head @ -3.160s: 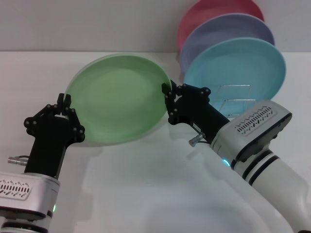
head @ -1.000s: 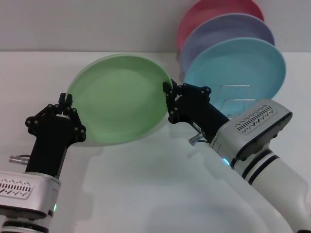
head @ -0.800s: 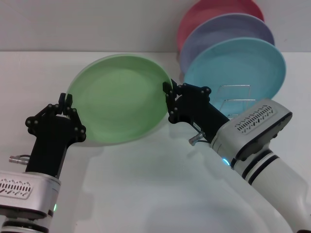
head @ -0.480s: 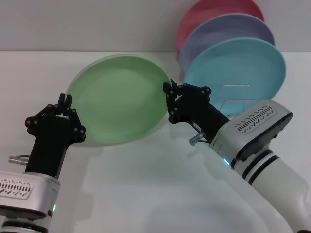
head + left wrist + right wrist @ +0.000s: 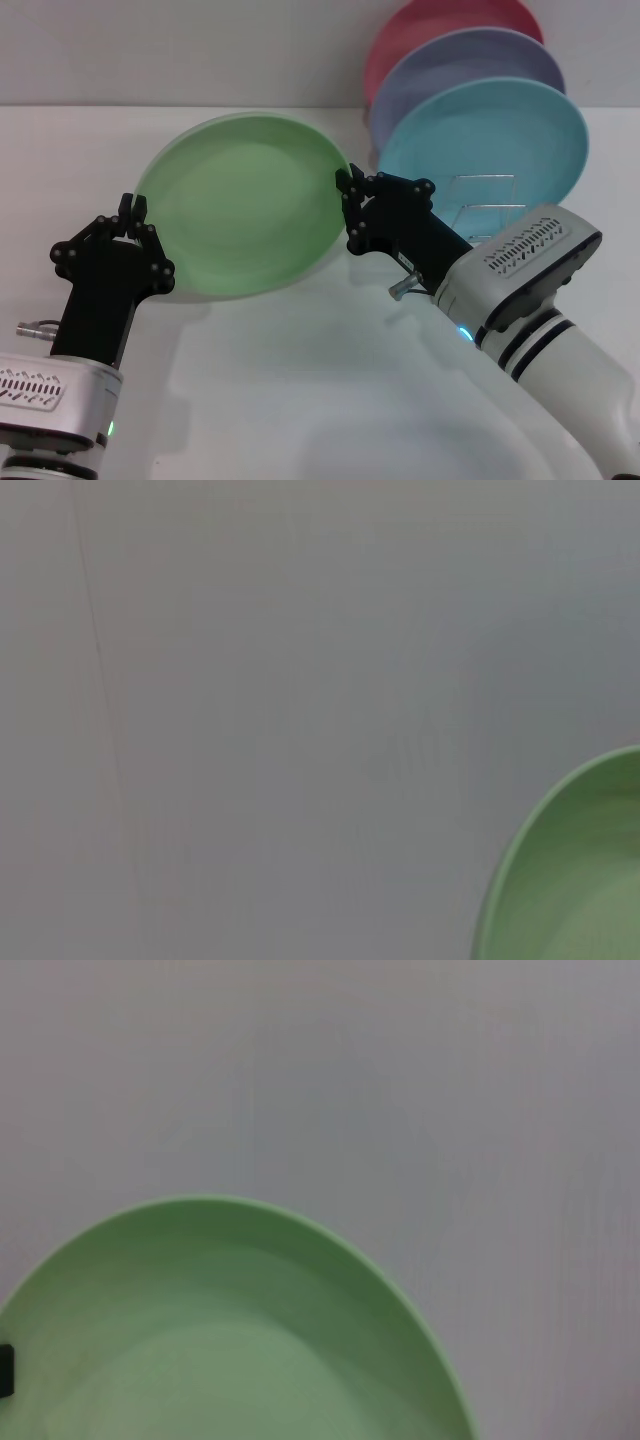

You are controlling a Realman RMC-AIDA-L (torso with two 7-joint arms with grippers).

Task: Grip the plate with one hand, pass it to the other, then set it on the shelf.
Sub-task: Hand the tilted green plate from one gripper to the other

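Note:
The light-green plate (image 5: 240, 205) hangs tilted above the white table, held between both arms. My left gripper (image 5: 132, 212) is shut on its left rim. My right gripper (image 5: 347, 205) is shut on its right rim. The plate also shows in the left wrist view (image 5: 580, 880) and fills the lower part of the right wrist view (image 5: 230, 1340). The silver wire shelf (image 5: 487, 205) stands to the right, behind my right arm, with free upright loops at its front.
A turquoise plate (image 5: 490, 135), a lavender plate (image 5: 470, 60) and a pink plate (image 5: 440, 20) stand upright in the shelf, one behind the other. The white table (image 5: 300, 380) stretches in front of it, with a grey wall behind.
Almost nothing. The plate and my left gripper have wavered a few pixels and come back; both grippers stay on the plate's rim.

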